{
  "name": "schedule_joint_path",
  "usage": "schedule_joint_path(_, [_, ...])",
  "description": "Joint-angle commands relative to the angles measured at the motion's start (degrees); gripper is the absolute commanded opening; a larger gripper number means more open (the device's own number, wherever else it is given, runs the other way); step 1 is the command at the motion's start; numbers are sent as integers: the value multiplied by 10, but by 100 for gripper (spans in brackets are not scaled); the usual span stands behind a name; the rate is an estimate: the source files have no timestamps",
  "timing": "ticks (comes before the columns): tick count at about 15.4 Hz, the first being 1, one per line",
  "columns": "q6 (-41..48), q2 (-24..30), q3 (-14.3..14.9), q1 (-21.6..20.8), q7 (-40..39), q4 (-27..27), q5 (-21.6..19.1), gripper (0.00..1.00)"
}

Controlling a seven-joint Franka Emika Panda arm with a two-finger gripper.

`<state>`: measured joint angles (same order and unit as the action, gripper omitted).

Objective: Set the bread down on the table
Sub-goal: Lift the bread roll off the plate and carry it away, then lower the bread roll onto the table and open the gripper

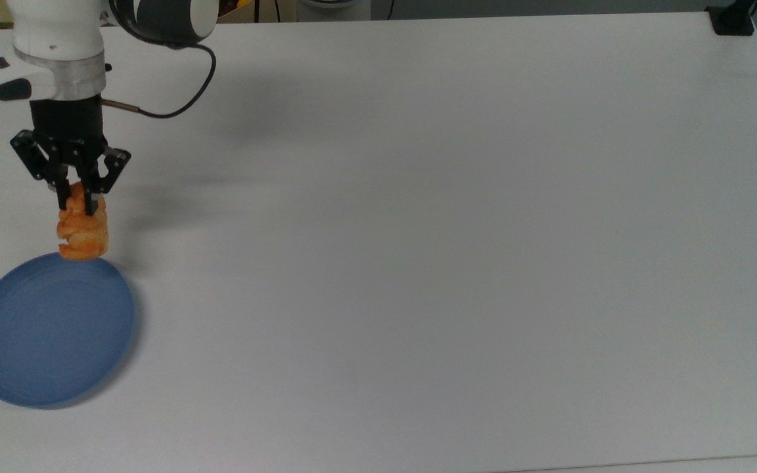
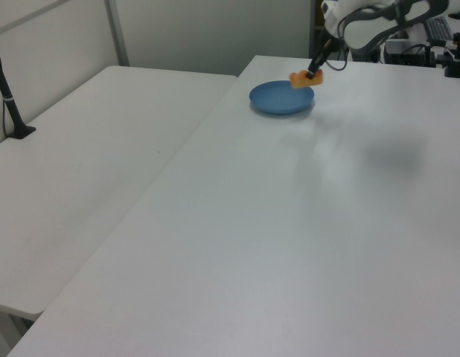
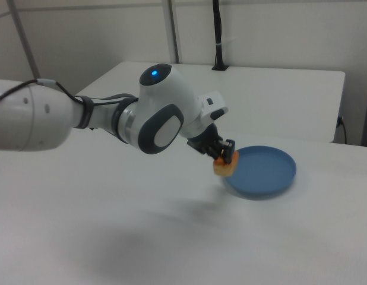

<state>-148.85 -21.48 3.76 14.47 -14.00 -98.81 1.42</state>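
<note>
The bread (image 1: 81, 234), an orange-golden ridged roll, hangs in the air from my gripper (image 1: 75, 202), which is shut on its upper end. In the top view it sits just above the upper edge of the round blue plate (image 1: 50, 332). The left view shows the bread (image 2: 301, 78) lifted above the plate's (image 2: 281, 97) far right rim. In the right view the bread (image 3: 224, 166) hangs at the left edge of the plate (image 3: 263, 171), under the gripper (image 3: 224, 155). The white table (image 1: 457, 263) spreads out to the top view's right.
A black clamp base (image 1: 733, 20) sits on the table's far right corner in the top view. A second white table (image 2: 81, 163) adjoins on the left view's left, with a black post (image 2: 8, 97) on it. My arm's cable (image 1: 175, 105) loops beside the wrist.
</note>
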Motion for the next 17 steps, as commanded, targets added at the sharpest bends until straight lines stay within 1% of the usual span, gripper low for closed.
schedule_joint_path(1, [11, 102, 16, 4, -8, -154, 2, 33])
schedule_joint_path(3, [11, 122, 35, 9, -7, -193, 3, 33])
schedule_joint_path(7, [12, 126, 51, 33, -8, -221, 3, 33])
schedule_joint_path(9, [13, 128, 63, 40, -11, -231, 10, 33])
schedule_joint_path(10, [28, 128, 71, 43, -13, -231, 21, 33])
schedule_joint_path(12, [58, 125, 73, 51, -16, -231, 73, 33])
schedule_joint_path(13, [71, 122, 73, 53, -16, -231, 90, 34])
schedule_joint_path(14, [80, 116, 72, 50, -16, -229, 98, 35])
schedule_joint_path(15, [85, 113, 73, 46, -15, -227, 100, 40])
schedule_joint_path(17, [98, 112, 72, 43, -15, -223, 101, 82])
